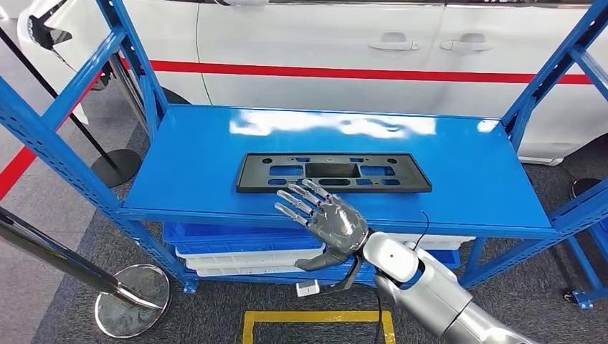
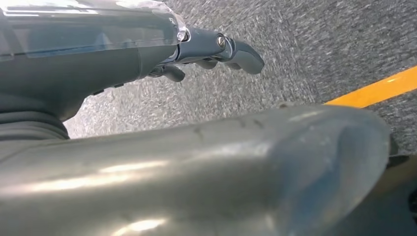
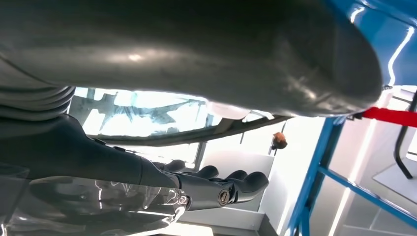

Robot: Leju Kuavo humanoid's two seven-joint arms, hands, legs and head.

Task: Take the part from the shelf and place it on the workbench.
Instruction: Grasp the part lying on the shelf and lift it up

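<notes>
While the right hand (image 1: 331, 223) hovers with fingers spread and empty at the part's 6 o'clock edge, 1 black part (image 1: 333, 173) lies flat mid-shelf (image 1: 473, 179); it looks stiff, light, smooth plastic, long and slotted, probably best gripped along the near long edge; the left hand (image 2: 211, 49) hangs over floor, fingers extended, holding nothing; 2 stanchion bases stand at 8 o'clock.

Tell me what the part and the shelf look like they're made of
Part: looks like moulded black plastic, matte; it is thin and flat with cut-out slots and holes and shows almost no glare. Shelf: looks like blue-painted sheet metal, glossy; bright reflections smear across its top, and its uprights are perforated steel angle.
</notes>
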